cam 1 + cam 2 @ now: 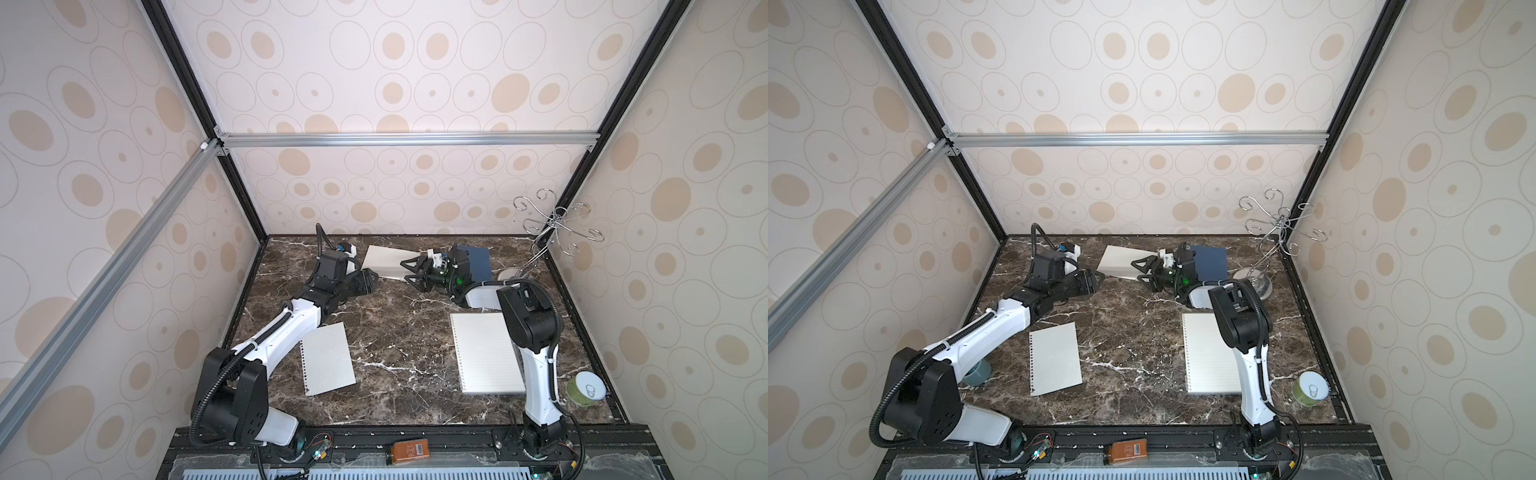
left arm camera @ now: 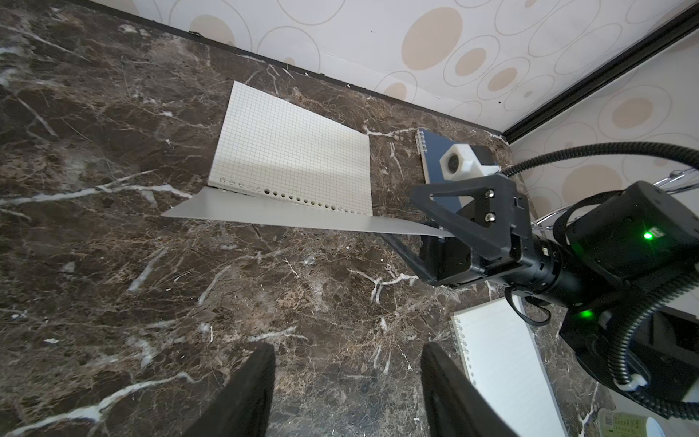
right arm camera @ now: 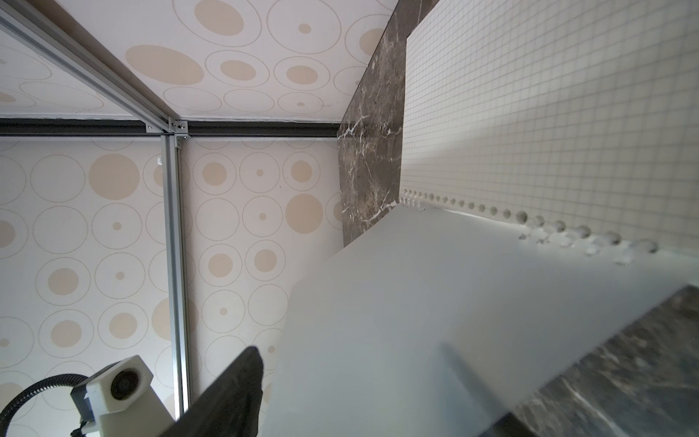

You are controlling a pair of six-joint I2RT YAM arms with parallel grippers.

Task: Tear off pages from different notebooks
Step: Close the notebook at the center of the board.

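One translucent notebook cover (image 2: 302,219) between wide-parted jaws of the right pincer (image 1: 404,270), ungripped; left pincer (image 2: 346,348) parted, empty.

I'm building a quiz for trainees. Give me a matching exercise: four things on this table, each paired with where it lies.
1 dark-blue notebook
2 lined notebook
3 loose page
4 green can

A near side, beside the left arm
B near right corner
C far side, partly hidden by the right arm
D near side, beside the right arm

Pairs: 1-C, 2-D, 3-A, 4-B
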